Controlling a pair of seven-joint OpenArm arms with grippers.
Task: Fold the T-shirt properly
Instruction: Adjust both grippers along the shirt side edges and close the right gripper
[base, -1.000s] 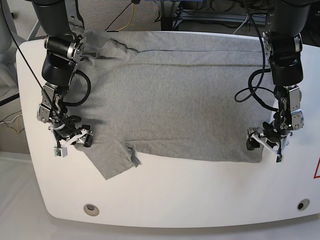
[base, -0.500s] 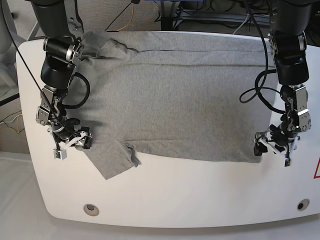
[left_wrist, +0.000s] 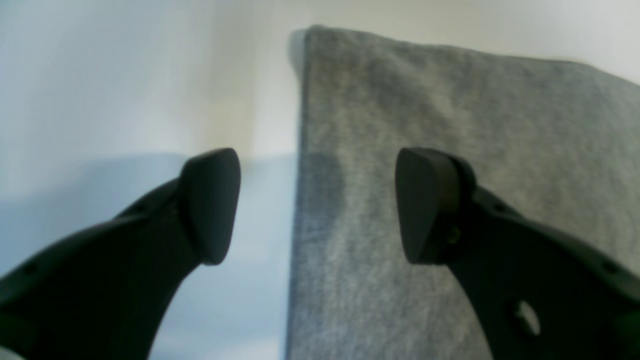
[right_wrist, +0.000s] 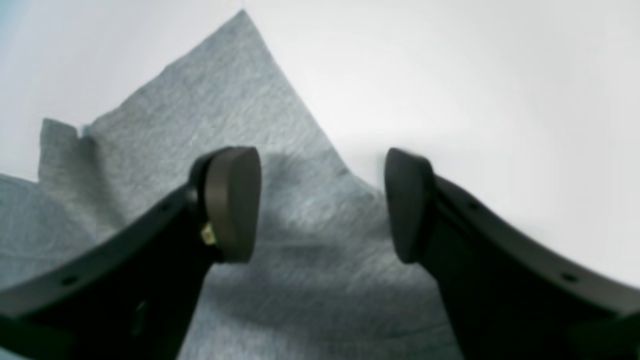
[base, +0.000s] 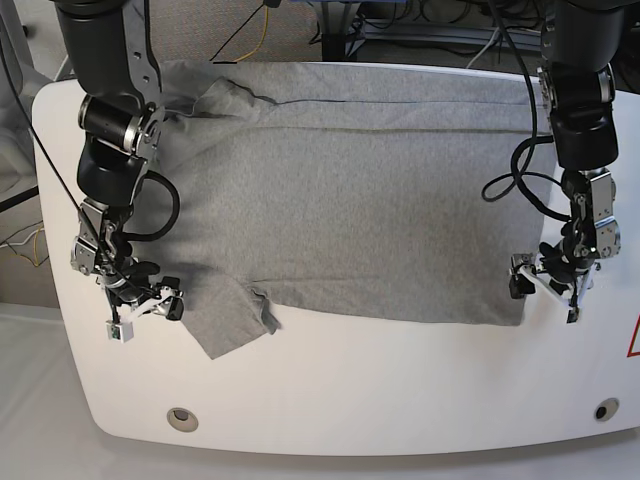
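Both arms lower beside T-shirt (base: 350, 200)

The T-shirt (base: 350, 190) lies flat on the table (base: 400, 385), its sleeve (base: 225, 320) at the near side toward the right gripper (base: 143, 305), while the left gripper (base: 545, 283) stands at the shirt's opposite near corner, over its edge.

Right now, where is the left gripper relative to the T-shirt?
In the base view the left gripper sits at right, open, straddling the T-shirt corner edge on the table.
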